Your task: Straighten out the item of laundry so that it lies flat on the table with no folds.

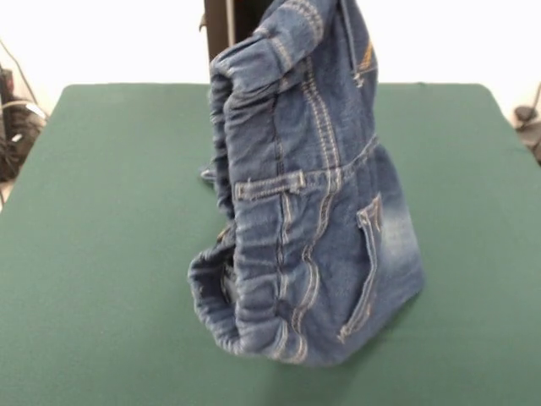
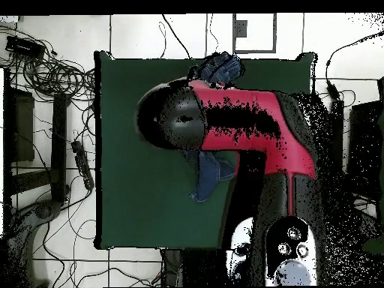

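I see one pair of jeans point(image 1: 308, 194) hanging bunched and folded above the middle of the desk point(image 1: 101, 254), its lower edge resting on the green cloth. Overhead, the arm point(image 2: 247, 124) hides most of it. The end effector is closed, holding the jeans. Cables point(image 2: 52, 71) lie on the tiled floor point(image 2: 135, 34) around.

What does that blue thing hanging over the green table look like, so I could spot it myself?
Start at the big green table. Near its middle, a pair of dark blue jeans hangs bunched from above the picture's top, its lower end resting on the cloth. You will know it by the pale stitched seams, belt loop and faded pocket; it is the only clothing on the table.
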